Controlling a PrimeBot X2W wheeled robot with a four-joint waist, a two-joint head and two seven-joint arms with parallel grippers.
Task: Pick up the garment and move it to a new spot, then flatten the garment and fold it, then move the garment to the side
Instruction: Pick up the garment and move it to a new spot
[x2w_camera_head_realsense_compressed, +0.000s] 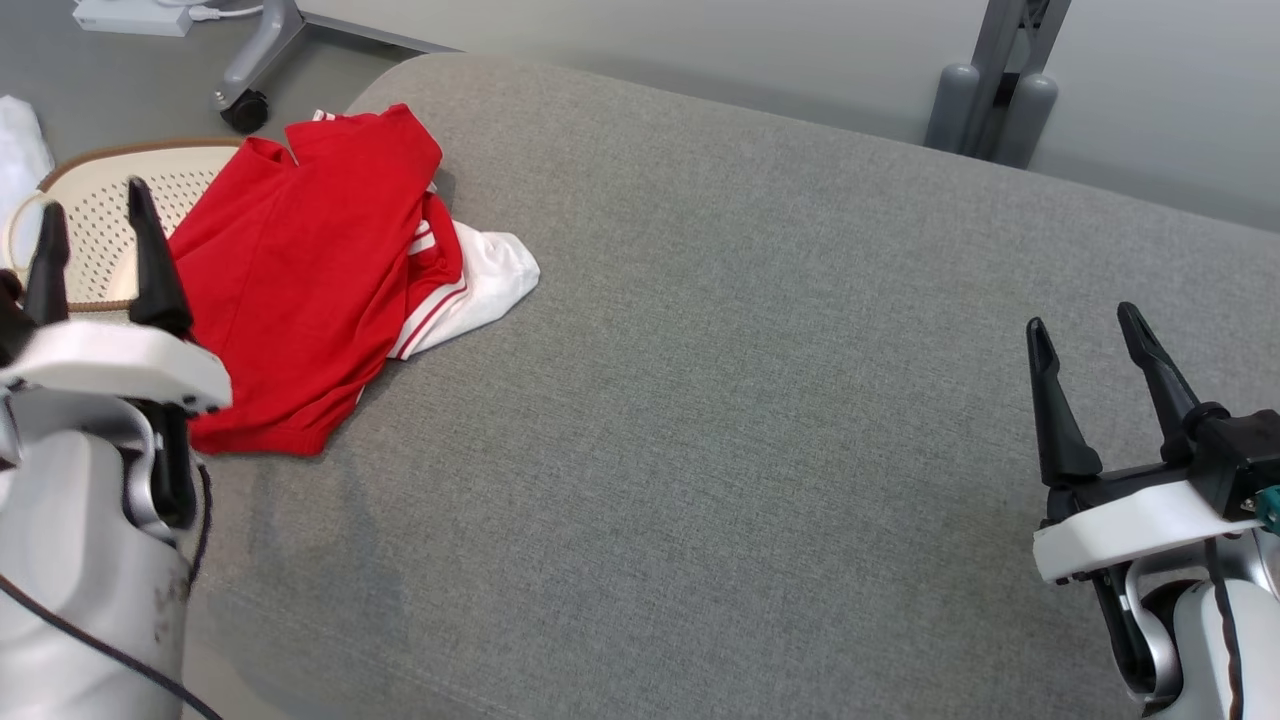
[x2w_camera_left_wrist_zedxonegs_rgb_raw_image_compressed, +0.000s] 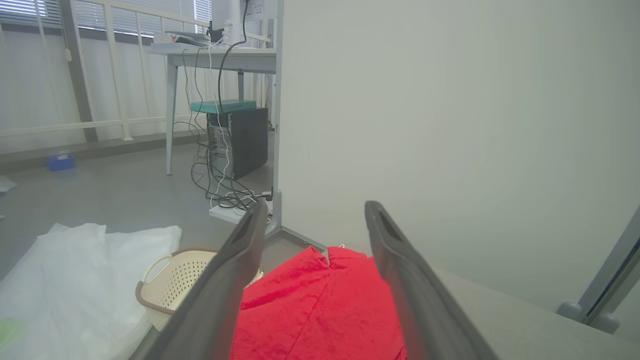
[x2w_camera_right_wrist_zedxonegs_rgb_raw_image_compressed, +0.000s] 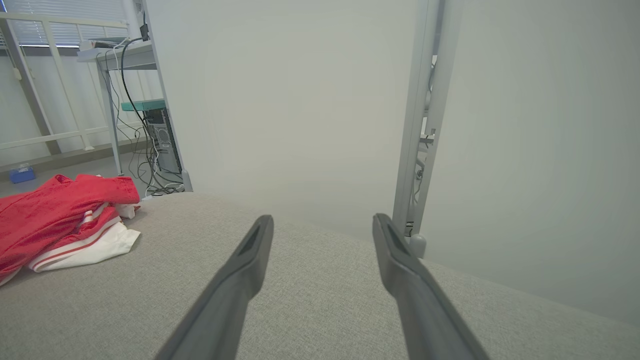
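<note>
Bench: we see a grey fabric-covered bench (x2w_camera_head_realsense_compressed: 720, 400) that fills most of the head view, and we place everything else against it.
Garment: the red garment (x2w_camera_head_realsense_compressed: 290, 270), with a white part striped in red, lies bunched at the bench's far left corner. Its left side reaches the bench's left edge.
Left gripper: the left gripper (x2w_camera_head_realsense_compressed: 95, 205) is at the bench's left edge, near side of the garment. Its fingers are apart with nothing between them.
Right gripper: the right gripper (x2w_camera_head_realsense_compressed: 1083, 320) is over the bench's near right part, well apart from the garment. Its fingers are spread and it holds nothing.
Basket: a cream perforated basket (x2w_camera_head_realsense_compressed: 200, 165) with a brown rim sits on the floor just off the bench's left edge. We cannot tell whether the garment touches it.
Left wrist view adds: the garment (x2w_camera_left_wrist_zedxonegs_rgb_raw_image_compressed: 320, 305) seen between the left gripper's (x2w_camera_left_wrist_zedxonegs_rgb_raw_image_compressed: 317, 207) fingers, the basket (x2w_camera_left_wrist_zedxonegs_rgb_raw_image_compressed: 180, 270), a white plastic sheet (x2w_camera_left_wrist_zedxonegs_rgb_raw_image_compressed: 75, 280) on the floor and a computer tower (x2w_camera_left_wrist_zedxonegs_rgb_raw_image_compressed: 245, 142) with cables beyond the bench's far left corner.
Right wrist view adds: the garment's (x2w_camera_right_wrist_zedxonegs_rgb_raw_image_compressed: 50, 215) layers seen side-on, red above the striped white, left of the right gripper (x2w_camera_right_wrist_zedxonegs_rgb_raw_image_compressed: 322, 220). A grey metal post (x2w_camera_right_wrist_zedxonegs_rgb_raw_image_compressed: 425, 125) stands behind the bench's far edge.
Head view adds: a castor wheel (x2w_camera_head_realsense_compressed: 245, 110) on the floor past the bench's far left corner.
</note>
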